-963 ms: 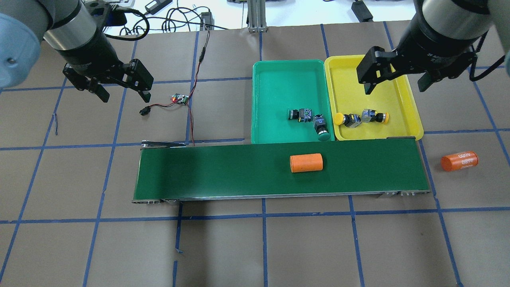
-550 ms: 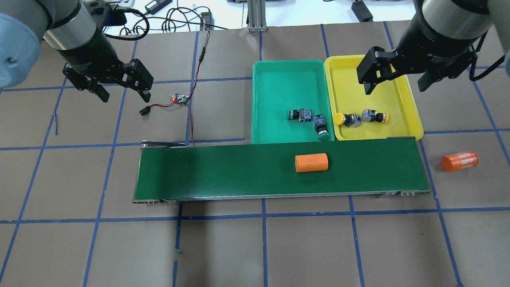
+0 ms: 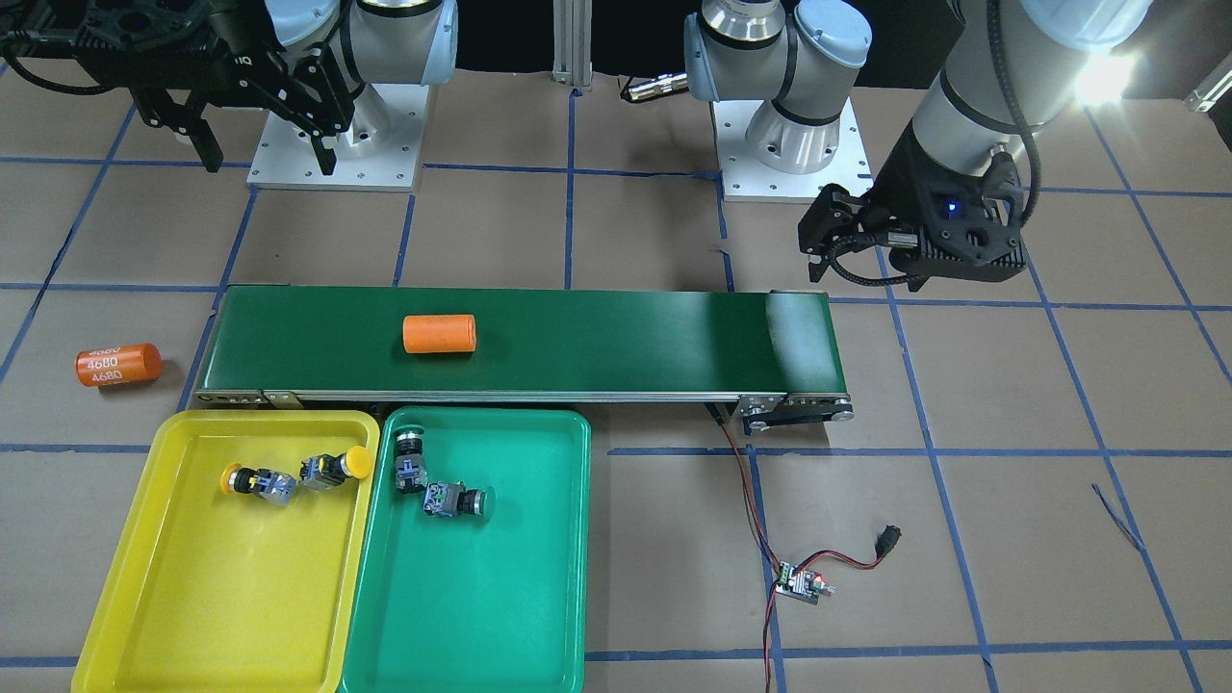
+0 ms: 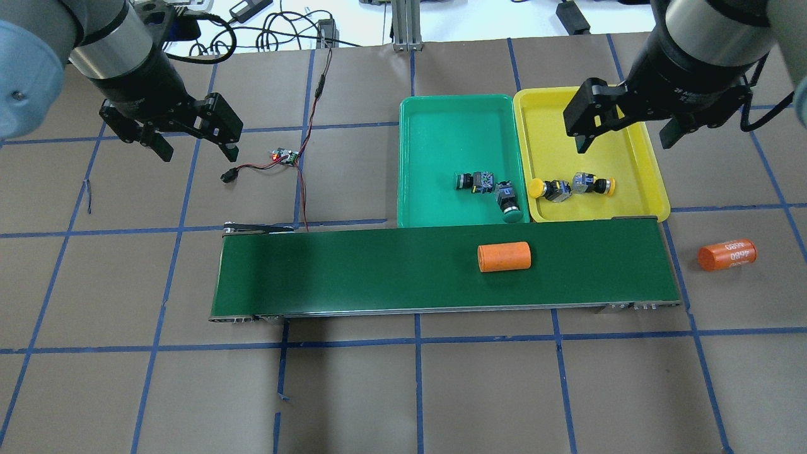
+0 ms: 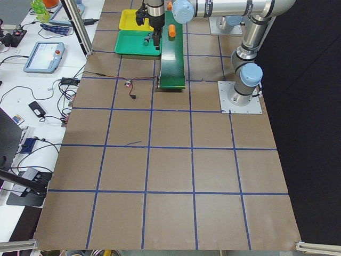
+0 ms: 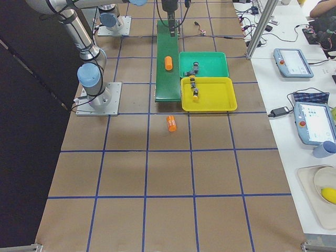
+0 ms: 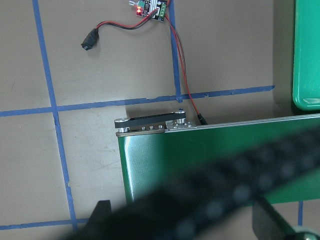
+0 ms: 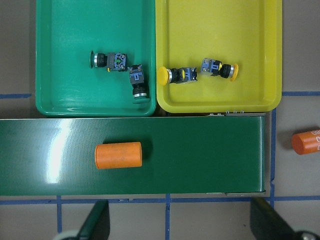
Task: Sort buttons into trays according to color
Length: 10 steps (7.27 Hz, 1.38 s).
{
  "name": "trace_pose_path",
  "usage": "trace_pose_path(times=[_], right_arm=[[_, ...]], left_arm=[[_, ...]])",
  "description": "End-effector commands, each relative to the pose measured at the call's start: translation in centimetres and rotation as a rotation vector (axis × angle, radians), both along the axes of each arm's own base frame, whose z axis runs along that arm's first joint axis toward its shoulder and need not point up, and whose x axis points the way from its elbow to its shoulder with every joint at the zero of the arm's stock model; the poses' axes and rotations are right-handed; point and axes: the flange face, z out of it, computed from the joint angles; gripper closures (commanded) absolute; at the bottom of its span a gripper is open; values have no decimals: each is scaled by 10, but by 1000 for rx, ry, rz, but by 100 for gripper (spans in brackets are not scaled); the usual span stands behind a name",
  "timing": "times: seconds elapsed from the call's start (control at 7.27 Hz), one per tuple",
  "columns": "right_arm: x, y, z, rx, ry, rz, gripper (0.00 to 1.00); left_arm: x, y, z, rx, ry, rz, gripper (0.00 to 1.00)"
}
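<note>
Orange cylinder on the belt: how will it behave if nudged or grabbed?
The orange cylinder lies on its side, long axis along the belt, so a sideways nudge would probably roll it across the belt. It looks rigid and smooth; a pinch on the curved wall may slip, so gripping the flat ends seems safer.

The only legible marking is the number 4680, in white and repeated in rows on the orange cylinder point(image 3: 117, 365) lying on the table just off the conveyor belt's point(image 3: 577, 337) right end; white lettering on the right arm's wrist point(image 4: 693, 94) is too small to read.
</note>
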Motion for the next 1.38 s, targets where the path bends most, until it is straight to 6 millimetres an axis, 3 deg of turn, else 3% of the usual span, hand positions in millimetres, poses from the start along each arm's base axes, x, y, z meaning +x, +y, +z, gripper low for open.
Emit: trace_pose_path(times=[0.0,1.24], right_arm=[[-1,-1,-9,12,1,-2,0],[4,1,-13,22,-18,-3,0]], left_arm=[[0,0,0,0,-1,-1,0],[0,0,-1,2,-1,-1,0]])
